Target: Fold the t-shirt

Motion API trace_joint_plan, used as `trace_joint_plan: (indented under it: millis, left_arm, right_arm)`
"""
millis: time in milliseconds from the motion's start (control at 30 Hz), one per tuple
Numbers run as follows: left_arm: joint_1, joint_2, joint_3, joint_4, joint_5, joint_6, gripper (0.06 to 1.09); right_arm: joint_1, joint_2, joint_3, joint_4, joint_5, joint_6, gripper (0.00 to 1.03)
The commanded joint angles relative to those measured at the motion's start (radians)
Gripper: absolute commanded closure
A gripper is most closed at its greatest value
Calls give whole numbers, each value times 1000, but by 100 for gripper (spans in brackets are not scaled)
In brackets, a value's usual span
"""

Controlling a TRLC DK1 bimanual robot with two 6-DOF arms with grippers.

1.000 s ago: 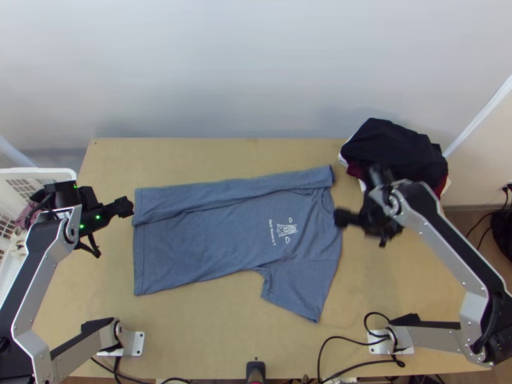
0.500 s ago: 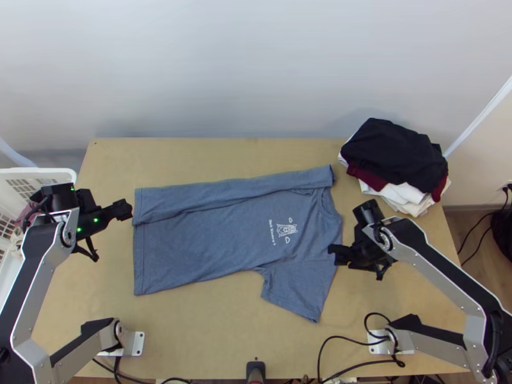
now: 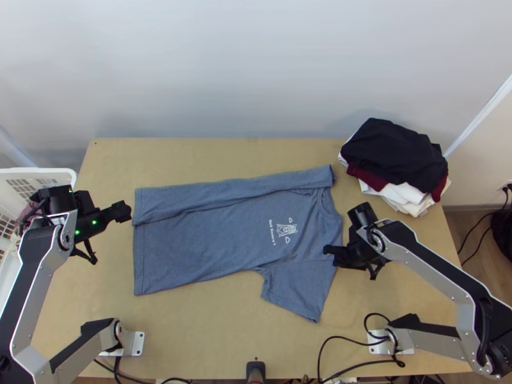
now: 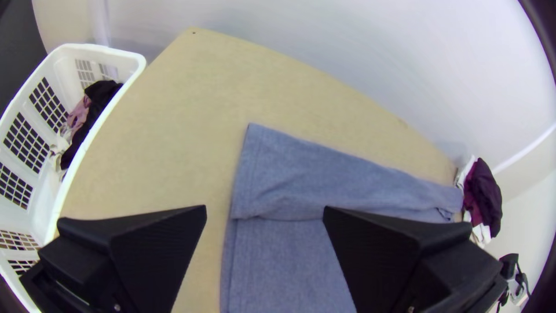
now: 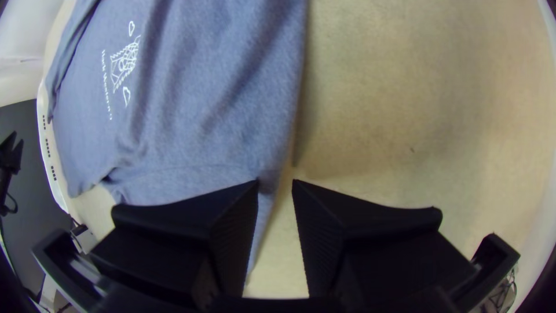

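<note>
The blue T-shirt (image 3: 211, 243) lies on the surface (image 3: 205, 339), its hem end toward the left gripper (image 3: 121, 211), its far side (sleeve out of sight) folded inward in a long strip. The left gripper is open beside the hem; the right gripper (image 3: 329, 250), its fingers (image 5: 234, 226) parted more narrowly, is at the collar-end edge near the spread sleeve (image 3: 301, 288).

- Table (image 3: 205, 339): smooth, matt wood.
- T-shirt (image 3: 205, 249) on the table: matt cloth.
- Basket (image 4: 98, 49) beside the table: smooth plastic.
- Clothes pile (image 3: 397, 150) at the table's corner: cloth.
</note>
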Motion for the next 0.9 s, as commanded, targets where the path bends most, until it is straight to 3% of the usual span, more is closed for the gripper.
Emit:
trace_joint_plan:
  millis: [0, 133, 233, 367, 533, 633, 733, 867]
  left_arm:
    - [9, -17, 22, -16, 9, 8, 11]
    - [5, -14, 25, -36, 11, 27, 11]
    - [-28, -21, 29, -112, 11, 114, 11]
    - [-48, -40, 17, -275, 26, 363, 11]
    - [2, -71, -4, -537, 37, 755, 11]
    - [35, -76, -24, -665, 34, 912, 11]
    - [39, -76, -69, -740, 28, 992, 11]
    - [24, -48, -181, -682, 14, 1008, 11]
  right_arm:
    - [5, 33, -21, 18, -4, 12, 74]
    - [12, 56, -24, 49, -4, 9, 75]
    - [16, 55, -32, 77, -4, 1, 100]
    - [19, 48, -39, 77, -3, -8, 100]
    - [16, 48, -41, 78, -3, -6, 100]
    - [19, 50, -41, 86, -4, -2, 100]
    - [25, 50, -36, 87, -4, 1, 100]
    - [26, 51, -35, 87, -4, 3, 100]
